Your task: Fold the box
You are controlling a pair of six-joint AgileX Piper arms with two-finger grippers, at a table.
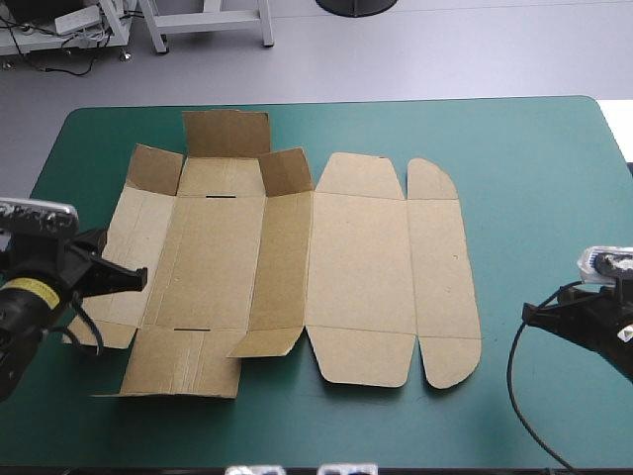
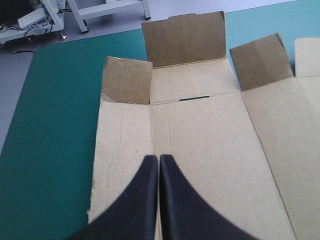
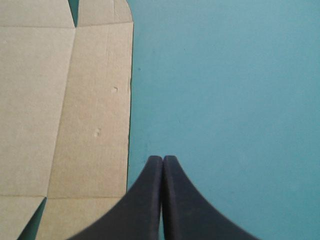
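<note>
Box [image 1: 297, 287] lying mostly flat on the teal-green tabletop [image 1: 534, 178], both hands closed and empty.
The brown sheet spreads across the left and middle of the tabletop, its rounded end toward the right. At its far end the raised flaps [image 1: 226, 132] stand up; the rest lies flat. The left hand [image 1: 141, 280], black fingers pressed together into one point, is over the sheet's left panel. The right hand [image 1: 527, 314], likewise pinched together, is over bare cover near the sheet's right edge, not touching it.
</note>
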